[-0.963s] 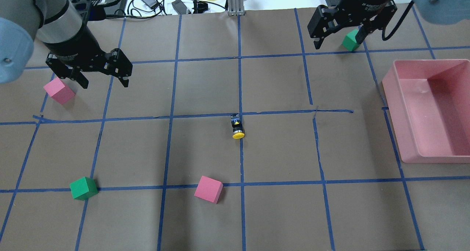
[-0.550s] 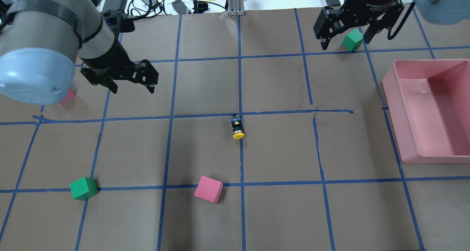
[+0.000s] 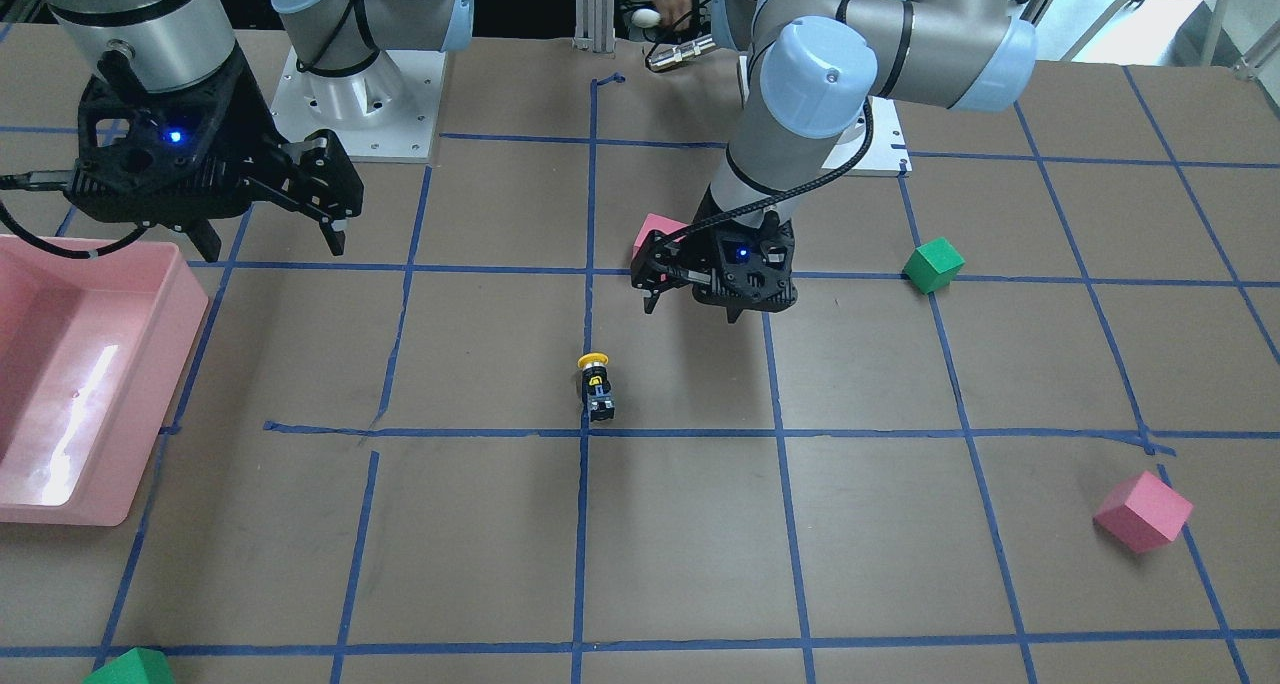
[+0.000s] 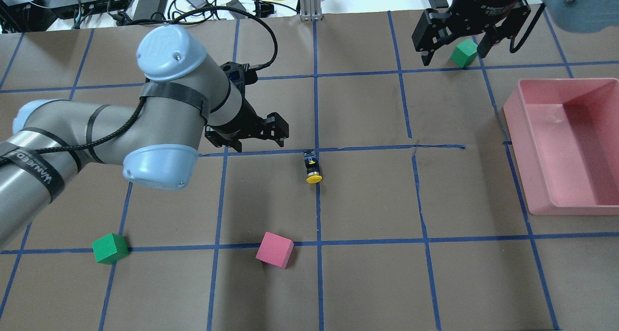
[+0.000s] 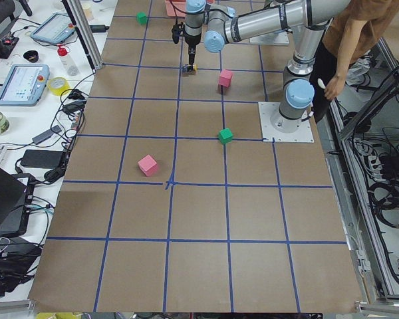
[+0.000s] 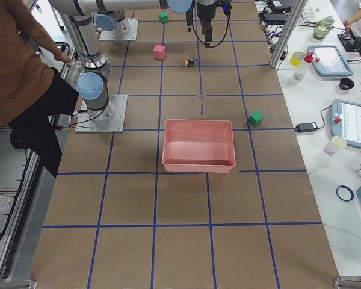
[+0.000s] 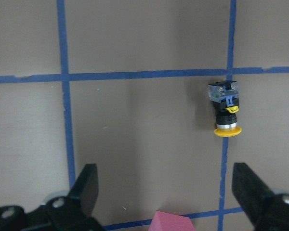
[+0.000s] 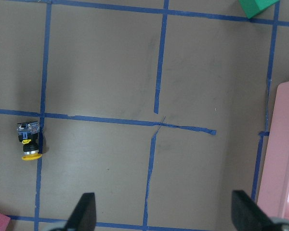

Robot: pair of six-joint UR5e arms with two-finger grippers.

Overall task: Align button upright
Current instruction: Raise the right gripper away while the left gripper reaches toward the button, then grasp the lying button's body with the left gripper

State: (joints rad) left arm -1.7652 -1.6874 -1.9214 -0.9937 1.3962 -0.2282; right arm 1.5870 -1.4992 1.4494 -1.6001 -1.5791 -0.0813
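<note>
The button point(image 4: 312, 168) lies on its side on a blue tape line near the table's middle, with its yellow cap towards the robot and its grey base away. It also shows in the front view point(image 3: 597, 386), the left wrist view point(image 7: 225, 109) and the right wrist view point(image 8: 30, 141). My left gripper point(image 4: 259, 144) is open and empty, above the table just left of the button and apart from it. It also shows in the left wrist view point(image 7: 164, 182). My right gripper point(image 4: 454, 56) is open and empty, high at the far right.
A pink bin point(image 4: 532, 176) stands at the right edge. A pink cube point(image 4: 274, 249) and a green cube point(image 4: 110, 248) sit near the front. Another green cube point(image 4: 464, 52) lies under the right gripper. Another pink cube point(image 3: 1143, 511) lies at the far left.
My left arm has swung right, from the far left to beside the button, staying open. The right gripper has barely shifted. The button has not moved.
</note>
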